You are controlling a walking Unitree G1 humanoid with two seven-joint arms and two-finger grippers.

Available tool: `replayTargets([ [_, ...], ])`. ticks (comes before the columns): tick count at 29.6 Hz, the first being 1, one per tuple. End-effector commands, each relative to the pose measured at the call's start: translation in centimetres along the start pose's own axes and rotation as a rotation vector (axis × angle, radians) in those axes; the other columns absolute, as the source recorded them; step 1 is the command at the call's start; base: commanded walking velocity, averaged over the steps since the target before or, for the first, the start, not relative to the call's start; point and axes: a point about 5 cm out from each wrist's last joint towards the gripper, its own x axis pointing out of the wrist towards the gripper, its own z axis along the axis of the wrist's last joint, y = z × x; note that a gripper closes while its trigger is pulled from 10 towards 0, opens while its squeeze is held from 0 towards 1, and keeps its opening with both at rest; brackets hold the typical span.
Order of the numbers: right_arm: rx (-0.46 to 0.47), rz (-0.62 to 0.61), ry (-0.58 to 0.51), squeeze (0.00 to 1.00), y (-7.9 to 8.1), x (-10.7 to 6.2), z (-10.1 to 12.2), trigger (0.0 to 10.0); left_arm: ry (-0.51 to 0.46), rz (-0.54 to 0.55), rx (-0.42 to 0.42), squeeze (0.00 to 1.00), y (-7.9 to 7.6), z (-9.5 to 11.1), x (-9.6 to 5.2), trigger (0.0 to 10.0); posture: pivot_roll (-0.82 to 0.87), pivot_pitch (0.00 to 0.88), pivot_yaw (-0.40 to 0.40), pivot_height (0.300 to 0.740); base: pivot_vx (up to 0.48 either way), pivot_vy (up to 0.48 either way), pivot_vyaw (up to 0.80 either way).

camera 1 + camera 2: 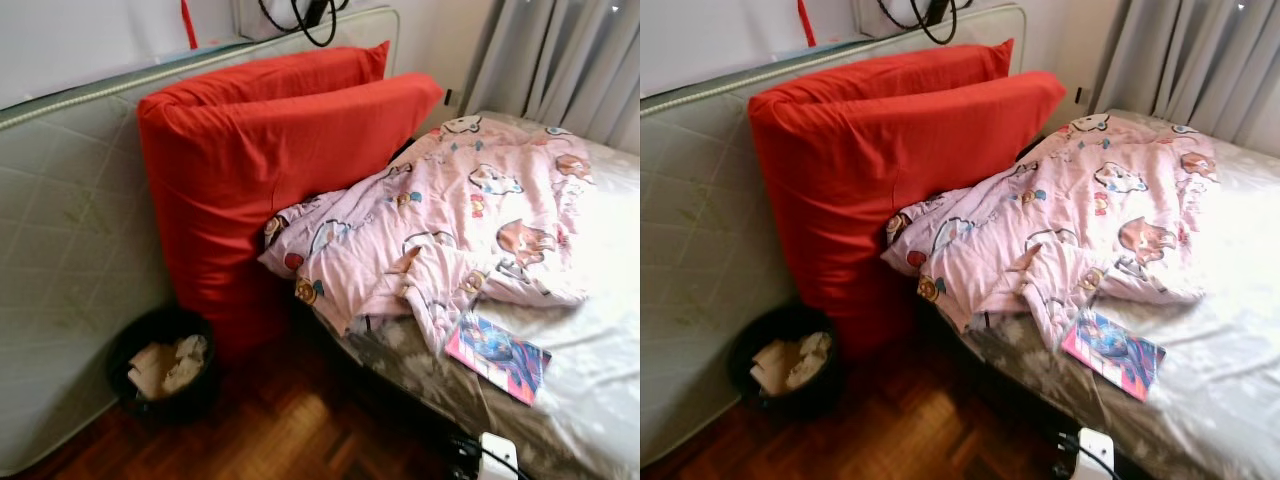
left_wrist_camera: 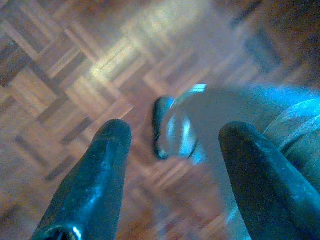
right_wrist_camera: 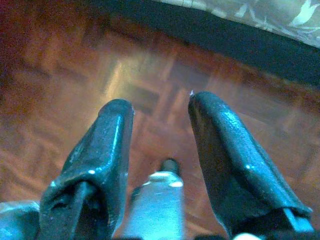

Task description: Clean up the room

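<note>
We face a bed [image 1: 600,350] whose near corner juts toward us over the parquet floor [image 1: 290,430], its pale sheet running off the right edge of our head views. A pink cartoon-print blanket [image 1: 470,220] lies rumpled across the bed, one fold spilling over the near edge just beside a large red cushion [image 1: 270,170]. That cushion stands upright on the floor, leaning against a pale quilted mattress [image 1: 70,240] propped on its side along the wall to our left. Near the bed's front edge, just below the blanket, a colourful magazine [image 1: 497,355] lies flat on the sheet, close to the drop. A black waste bin [image 1: 160,362] holding crumpled paper sits on the floor, tucked between the mattress and the foot of the cushion, touching or nearly touching both. The open floor is a narrow wedge running from the bin toward the bed corner, where part of our white right arm and its dark cable [image 1: 490,455] show at the bottom edge. Grey curtains [image 1: 560,60] hang behind the bed. Our left gripper [image 2: 175,150] hangs over the bare parquet with its fingers spread apart and nothing between them; our right gripper [image 3: 160,130] likewise hangs over the floor beside the bed's dark base, fingers parted and empty.
</note>
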Motion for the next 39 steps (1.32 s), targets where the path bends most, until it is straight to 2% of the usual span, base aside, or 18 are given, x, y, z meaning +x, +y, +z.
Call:
replayTargets([
  [1,0.006,-0.047,0.022,0.0,-1.7,-0.4,-0.6,10.0,-0.029,-0.032,0.019,0.0,-0.6,1.0,0.3,10.0,0.09,0.0,-0.03,0.74,0.311,0.0,-0.76],
  [4,0.001,-0.046,0.024,0.0,-1.7,-0.4,-0.6,10.0,-0.034,-0.025,0.017,0.0,0.1,1.3,0.3,10.0,0.09,0.0,-0.029,0.74,0.31,0.0,-0.77],
  [7,0.002,-0.047,0.022,0.0,-1.7,-0.4,-0.6,10.0,-0.041,-0.027,0.019,0.0,0.0,2.1,0.5,10.0,0.09,0.0,-0.029,0.74,0.311,0.0,-0.69],
  [11,-0.008,-0.046,0.018,0.0,-1.6,-0.4,-0.6,10.0,-0.052,-0.051,0.028,0.0,-2.4,3.1,1.1,10.0,0.09,0.0,-0.028,0.74,0.313,0.0,0.0],
  [14,0.003,-0.045,0.014,0.0,-1.6,-0.4,-0.6,10.0,-0.052,-0.064,0.031,0.0,-3.7,3.2,1.3,10.0,0.09,0.0,-0.026,0.74,0.31,0.0,0.0],
  [16,0.004,-0.046,0.013,0.0,-1.6,-0.4,-0.6,10.0,-0.05,-0.067,0.033,0.0,-4.0,3.2,1.3,10.0,0.09,0.0,-0.026,0.74,0.307,0.0,0.0],
  [19,0.006,-0.044,0.01,0.0,-1.6,-0.4,-0.6,10.0,-0.049,-0.061,0.032,0.0,-3.6,3.4,1.3,10.0,0.09,0.0,-0.026,0.74,0.311,0.0,0.0],
  [24,0.007,-0.045,0.008,0.0,-1.6,-0.4,-0.6,10.0,-0.061,-0.024,0.035,0.0,-0.7,4.3,1.1,10.0,0.09,0.0,-0.026,0.74,0.221,0.0,0.0],
  [27,0.008,-0.045,0.007,0.0,-1.6,-0.4,-0.6,10.0,-0.114,-0.007,0.029,0.0,0.0,5.2,1.0,10.0,0.09,0.0,-0.026,0.74,0.0,0.0,0.0],
  [29,0.008,-0.045,0.007,0.0,-1.6,-0.4,-0.6,10.0,-0.114,-0.007,0.029,0.0,0.0,5.2,1.0,10.0,0.09,0.0,-0.026,0.74,0.0,0.0,0.0],
  [30,0.006,-0.044,0.007,0.0,-1.7,-0.4,-0.6,10.0,-0.183,0.013,0.025,0.0,0.5,6.4,0.9,10.0,0.09,0.0,-0.032,0.74,0.0,0.0,0.0],
  [31,0.006,-0.044,0.007,0.0,-1.7,-0.4,-0.6,10.0,-0.183,0.013,0.025,0.0,0.5,6.4,0.9,10.0,0.09,0.0,-0.032,0.74,0.0,0.0,0.0],
  [34,-0.001,-0.044,0.009,0.0,-1.8,-0.4,-0.6,10.0,-0.307,0.022,0.022,0.0,1.1,8.9,0.8,10.0,0.09,0.0,-0.036,0.74,0.0,0.0,0.0],
  [35,-0.001,-0.044,0.009,0.0,-1.8,-0.4,-0.6,10.0,-0.307,0.022,0.022,0.0,1.1,8.9,0.8,10.0,0.09,0.0,-0.036,0.74,0.0,0.0,0.0],
  [36,-0.003,-0.043,0.009,0.0,-1.8,-0.4,-0.5,10.0,-0.348,0.016,0.025,0.0,1.0,10.0,0.7,10.0,0.09,0.0,-0.036,0.74,0.0,0.0,0.0],
  [37,-0.006,-0.044,0.009,0.0,-1.9,-0.4,-0.5,10.0,-0.435,-0.005,0.024,0.0,0.5,12.8,0.7,10.0,0.09,0.0,-0.036,0.74,0.0,0.0,0.0],
  [38,-0.006,-0.044,0.009,0.0,-1.9,-0.4,-0.5,10.0,-0.435,-0.005,0.024,0.0,0.5,12.8,0.7,10.0,0.09,0.0,-0.036,0.74,0.0,0.0,0.0],
  [39,-0.007,-0.045,0.009,0.0,-1.9,-0.4,-0.5,10.0,-0.496,-0.022,0.027,0.0,0.0,15.2,0.6,10.0,0.09,0.0,-0.036,0.74,0.0,0.0,0.0],
])
